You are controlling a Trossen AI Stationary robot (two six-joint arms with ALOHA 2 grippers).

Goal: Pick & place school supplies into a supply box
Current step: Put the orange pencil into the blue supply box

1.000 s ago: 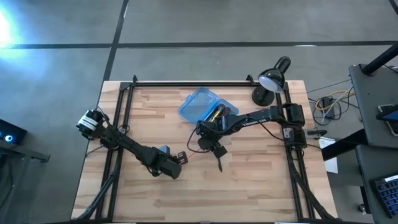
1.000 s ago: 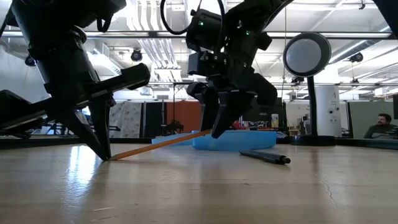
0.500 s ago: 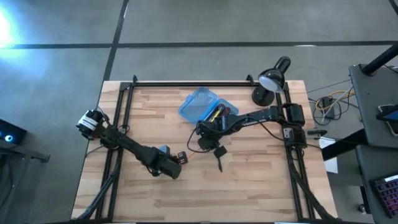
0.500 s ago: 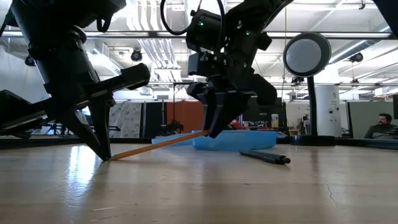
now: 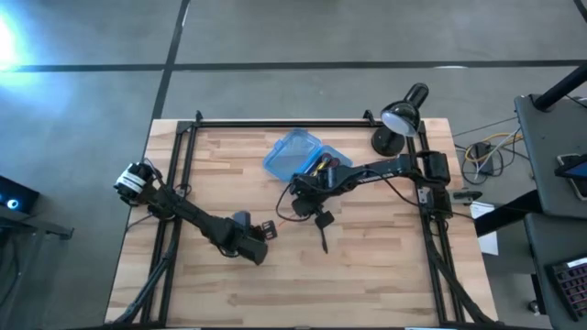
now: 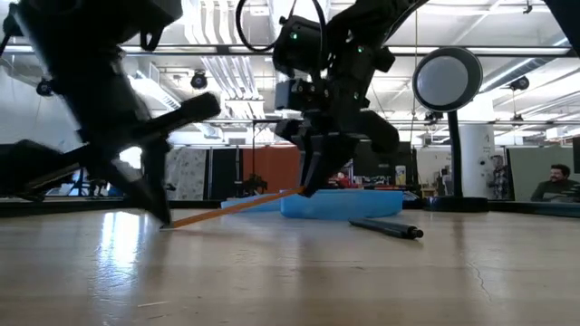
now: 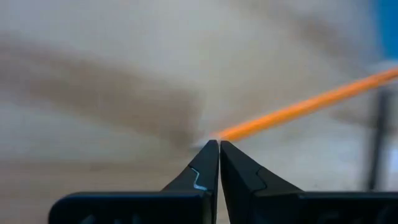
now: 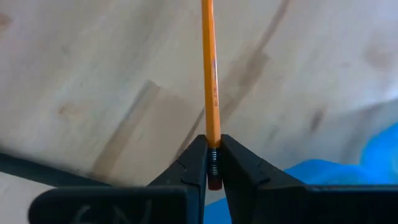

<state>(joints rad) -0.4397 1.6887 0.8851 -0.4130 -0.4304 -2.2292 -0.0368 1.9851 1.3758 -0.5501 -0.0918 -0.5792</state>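
An orange pencil (image 6: 236,207) slants up from the table. Its low end is at the tips of my left gripper (image 6: 166,220), which is shut. Its raised eraser end sits in my right gripper (image 6: 306,189), which is shut on it just in front of the supply box (image 5: 295,154). The translucent blue box lies open near the table's far middle, with several pens (image 5: 321,168) in it. A dark pen (image 5: 323,240) lies flat on the wood near my right gripper (image 5: 298,212). My left gripper (image 5: 268,229) stands left of it. My left gripper has its shut fingertips (image 7: 211,149) at the pencil's low end (image 7: 225,132), down at the table. Whether they touch it or only stand beside it, I cannot tell. My right gripper pinches the pencil's eraser end (image 8: 213,158) between its two fingers, at the metal band. The fingers slant down from above and pinch across the pencil. That end is lifted clear while the other end stays low at the table.
A black desk lamp (image 5: 399,115) stands at the table's far right corner. Black frame rails (image 5: 275,124) run along the far and side edges. Bare wood lies toward the near edge. A person (image 6: 555,184) sits far off in the room behind.
My right gripper has shut on the pencil's raised eraser end without shifting place. My left gripper has turned a little at the wrist, staying at the pencil's low end. The pencil keeps its slant.
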